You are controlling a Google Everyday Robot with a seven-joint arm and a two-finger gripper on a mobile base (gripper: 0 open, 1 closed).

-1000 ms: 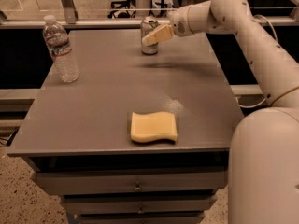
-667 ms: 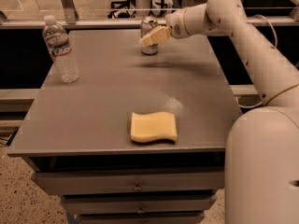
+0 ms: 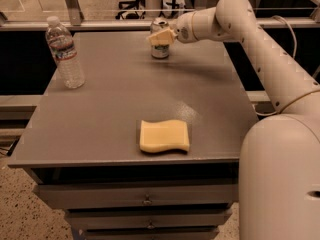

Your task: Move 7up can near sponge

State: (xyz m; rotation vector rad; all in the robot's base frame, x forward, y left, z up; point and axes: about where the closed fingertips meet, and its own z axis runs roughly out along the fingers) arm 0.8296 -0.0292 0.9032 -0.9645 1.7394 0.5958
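Observation:
The 7up can [image 3: 160, 51] stands upright at the far middle of the grey table [image 3: 110, 94], near its back edge. My gripper [image 3: 161, 36] reaches in from the right and sits right at the can's upper part, covering some of it. The pale yellow sponge [image 3: 164, 135] lies flat near the table's front edge, well in front of the can and slightly to its right.
A clear plastic water bottle [image 3: 64, 52] stands at the table's far left. My white arm [image 3: 260, 49] spans the table's right side down to my body [image 3: 280, 179] at the front right. Drawers [image 3: 145, 200] sit under the tabletop. A railing runs behind the table.
My gripper has stayed at the can, shifting at most slightly left. The can, sponge and bottle have not visibly moved.

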